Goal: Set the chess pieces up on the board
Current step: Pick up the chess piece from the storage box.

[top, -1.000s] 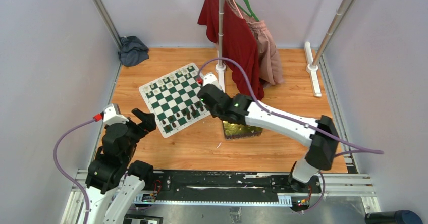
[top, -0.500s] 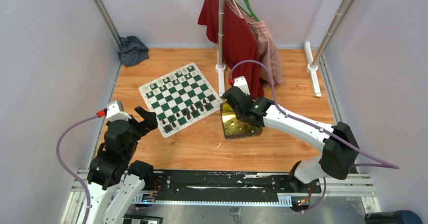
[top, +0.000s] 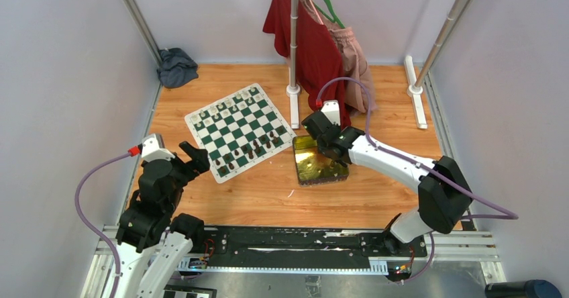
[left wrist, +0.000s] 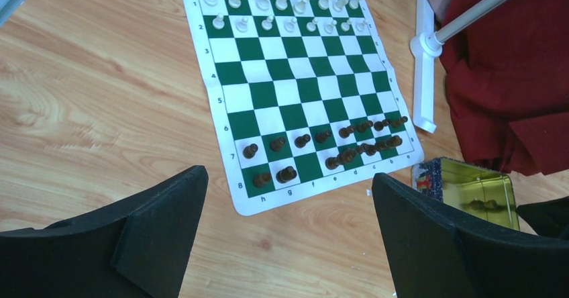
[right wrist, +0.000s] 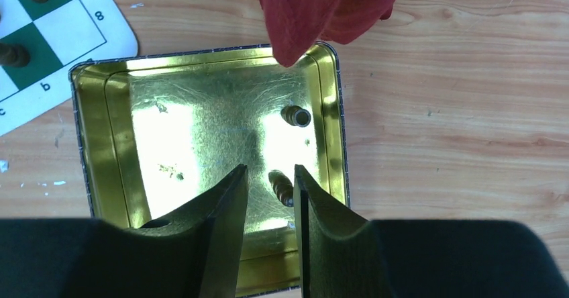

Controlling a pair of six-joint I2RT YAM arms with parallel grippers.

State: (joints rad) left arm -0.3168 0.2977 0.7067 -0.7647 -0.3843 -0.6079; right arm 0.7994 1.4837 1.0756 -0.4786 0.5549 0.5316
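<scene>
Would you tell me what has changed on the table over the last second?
The right gripper swung rightwards off the board's near-right corner and now hangs over the gold tin, fingers slightly apart above two dark pieces lying inside. I cannot see that it took or released anything. The left gripper, open, barely moved; the board and its chessmen stayed as they were.

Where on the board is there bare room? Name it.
The four middle ranks of the board, between the cream pieces and dark pieces, are bare. Two dark back-row squares are open too. Crowded: the dark corner by the tin.
</scene>
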